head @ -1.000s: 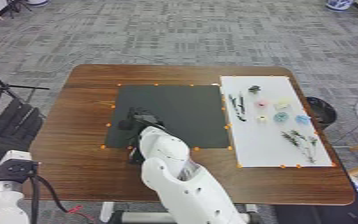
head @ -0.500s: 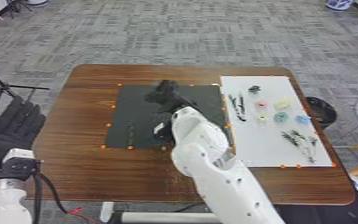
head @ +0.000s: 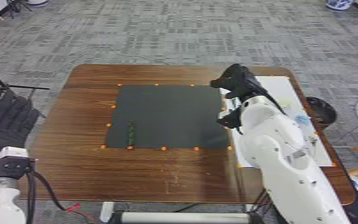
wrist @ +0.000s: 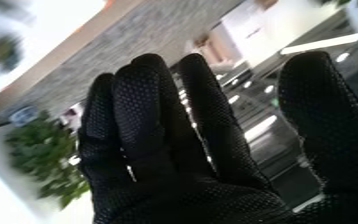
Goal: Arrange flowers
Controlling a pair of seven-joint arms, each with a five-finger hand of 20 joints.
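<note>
In the head view my right hand is over the upper left part of the white sheet, covering several of its flowers. The right wrist view has my right hand open, fingers straight, holding nothing. One green stem lies upright along the left side of the dark mat. A blue flower lies on the white sheet, beside the right arm. My left hand stands open off the table's left side, palm showing.
The brown table carries orange markers around the mat and sheet. A black bin stands past the table's right edge. A black tripod is at the far left.
My right hand has swung from the mat's left part across to the white sheet, uncovering the green stem on the mat. The left hand has stayed in place.
</note>
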